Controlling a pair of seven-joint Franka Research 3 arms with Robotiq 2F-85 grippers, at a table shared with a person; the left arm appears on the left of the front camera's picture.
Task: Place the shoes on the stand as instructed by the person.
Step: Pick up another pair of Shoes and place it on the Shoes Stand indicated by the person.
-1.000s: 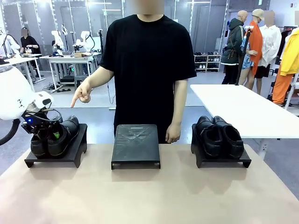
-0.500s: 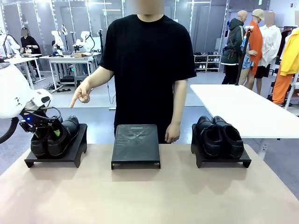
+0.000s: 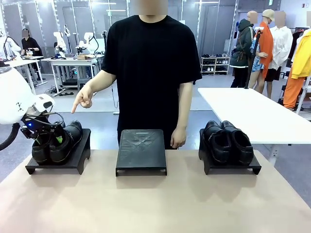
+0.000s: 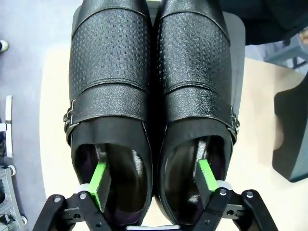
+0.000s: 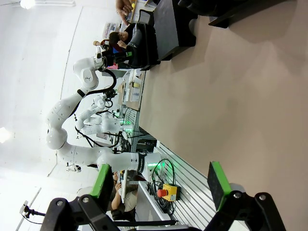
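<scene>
One pair of black shoes (image 3: 60,143) sits on the left stand (image 3: 80,158). My left gripper (image 3: 51,140) hangs over their heels. In the left wrist view the two shoes (image 4: 115,62) lie side by side, and my left gripper (image 4: 154,178) is open with one green pad (image 4: 100,183) inside each shoe opening, pressing on nothing. The person's hand (image 3: 83,101) points down toward the left stand. The middle stand (image 3: 141,150) is bare. The other pair of shoes (image 3: 228,143) rests on the right stand (image 3: 231,169). My right gripper (image 5: 159,187) is open with nothing between its fingers, over the tan table (image 5: 231,96).
The three black stands line the far edge of the tan table (image 3: 155,204), with the person standing just behind the middle one. A white table (image 3: 252,114) stands beyond the right stand. Other people and workbenches are far back.
My left gripper's jaws have spread a little wider inside the shoes. The person has shifted slightly to the left, and the hand still points down.
</scene>
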